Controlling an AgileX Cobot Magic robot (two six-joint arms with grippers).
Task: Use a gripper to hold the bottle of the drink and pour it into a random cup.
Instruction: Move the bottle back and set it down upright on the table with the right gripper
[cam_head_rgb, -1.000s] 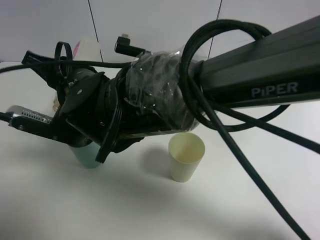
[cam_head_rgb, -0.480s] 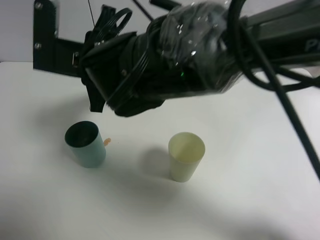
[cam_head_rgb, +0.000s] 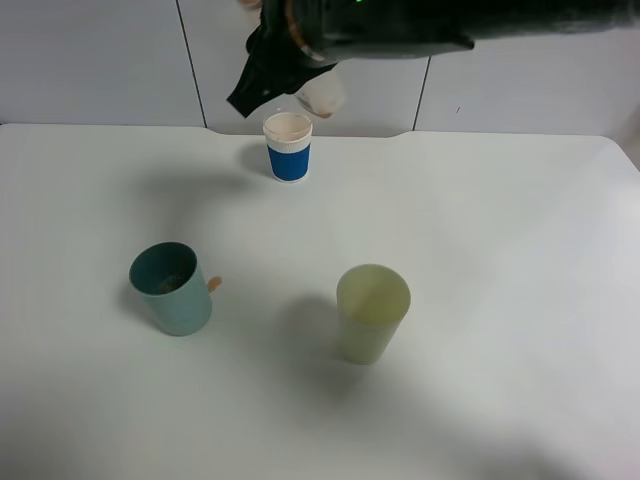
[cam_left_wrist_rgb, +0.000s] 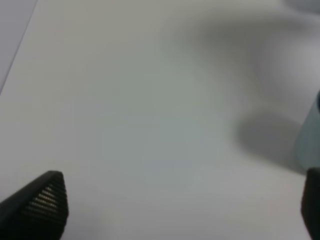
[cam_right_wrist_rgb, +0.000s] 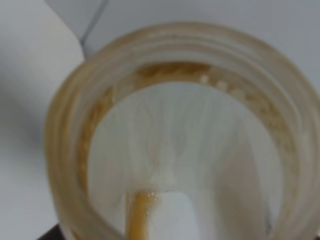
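Note:
My right gripper (cam_head_rgb: 290, 82) is high at the back of the exterior view, shut on the clear bottle (cam_head_rgb: 322, 97), which hangs above the blue-banded paper cup (cam_head_rgb: 288, 148). The right wrist view looks straight into the bottle's wide mouth (cam_right_wrist_rgb: 175, 140); a ring of brown drink (cam_right_wrist_rgb: 165, 70) clings inside the neck. The teal cup (cam_head_rgb: 171, 290) stands upright at front left with some brown stuff (cam_head_rgb: 170, 283) inside. My left gripper (cam_left_wrist_rgb: 180, 212) is open and empty well above the table, with the teal cup's wall (cam_left_wrist_rgb: 310, 135) beside one finger. It is out of the exterior view.
A pale yellow-green tumbler (cam_head_rgb: 372, 312) stands upright right of the teal cup. A small orange speck (cam_head_rgb: 214, 284) lies on the white table (cam_head_rgb: 500, 250) beside the teal cup. A grey panelled wall runs behind the table.
My right arm has risen and drawn back from over the teal cup to the top of the view with the bottle. The teal cup and paper cup are now uncovered.

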